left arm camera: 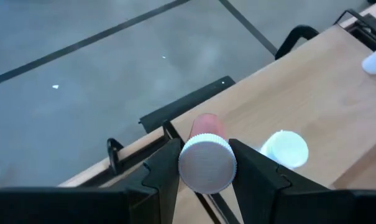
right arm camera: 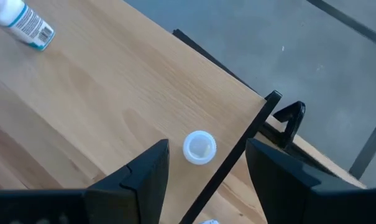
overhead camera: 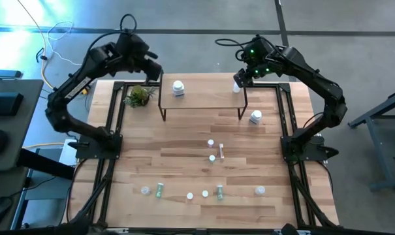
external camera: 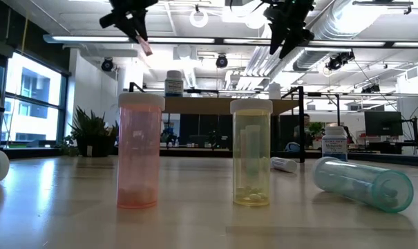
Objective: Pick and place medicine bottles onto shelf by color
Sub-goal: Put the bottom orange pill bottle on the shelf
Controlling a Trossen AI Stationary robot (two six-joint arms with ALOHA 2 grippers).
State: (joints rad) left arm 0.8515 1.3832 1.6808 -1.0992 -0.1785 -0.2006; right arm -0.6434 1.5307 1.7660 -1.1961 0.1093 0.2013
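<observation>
Gripping a pink vial by its white cap end, the left gripper hangs above the shelf's left end, near the small plant. A white jar stands on the shelf just beside it. Over the shelf's right end the right gripper hovers, jaws spread and empty, above a small white bottle. More bottles lie scattered on the table in front.

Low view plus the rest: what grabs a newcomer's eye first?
Two upright bottles fill the front of the low view: a pink bottle and a yellow bottle. Above the shelf, the left gripper is closed on a white-capped pink vial over its left end. The right gripper hangs open over a small white bottle at the right end.
</observation>
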